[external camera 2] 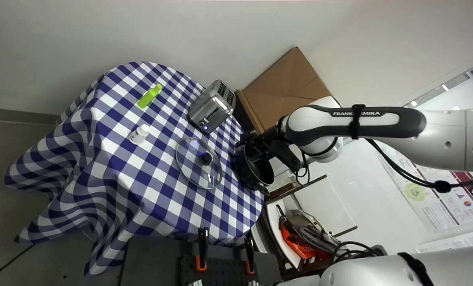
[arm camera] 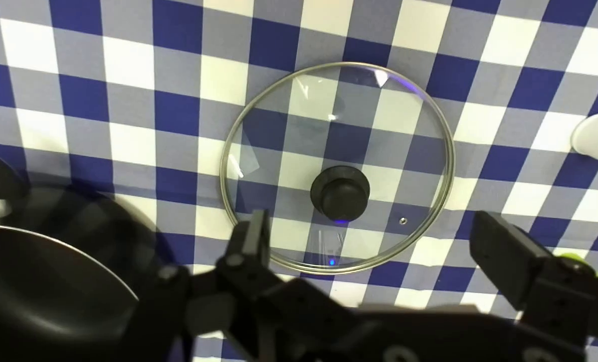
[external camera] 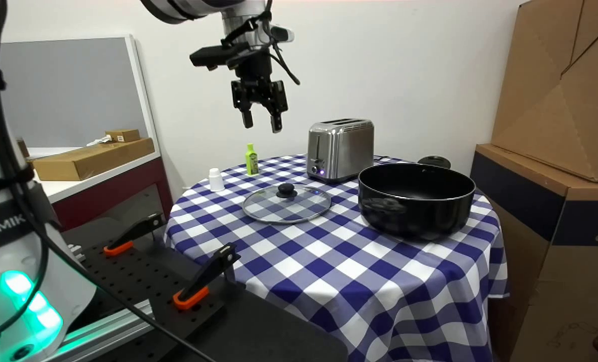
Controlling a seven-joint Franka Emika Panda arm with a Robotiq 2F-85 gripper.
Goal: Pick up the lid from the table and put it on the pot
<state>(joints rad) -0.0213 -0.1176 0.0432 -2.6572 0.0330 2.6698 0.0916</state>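
The clear glass lid with its dark knob lies flat on the checkered table (external camera: 339, 271), left of the pot in an exterior view (external camera: 279, 207). The lid also shows in an exterior view (external camera 2: 194, 169) and in the wrist view (arm camera: 336, 166). The black pot (external camera: 414, 216) stands uncovered on the table; it is partly behind the arm in an exterior view (external camera 2: 245, 171) and at the lower left of the wrist view (arm camera: 47, 291). My gripper (external camera: 262, 121) is open and empty, well above the table. In the wrist view its fingers (arm camera: 370, 226) are spread wide, with the lid below.
A silver toaster (external camera: 344, 151) stands behind the lid and beside the pot. A white cup-like container (external camera: 216, 180) and a green bottle (external camera: 252, 161) stand at the table's far left. Clamps (external camera: 203, 276) sit at the near edge. Cardboard boxes (external camera: 555, 95) stand beyond the pot.
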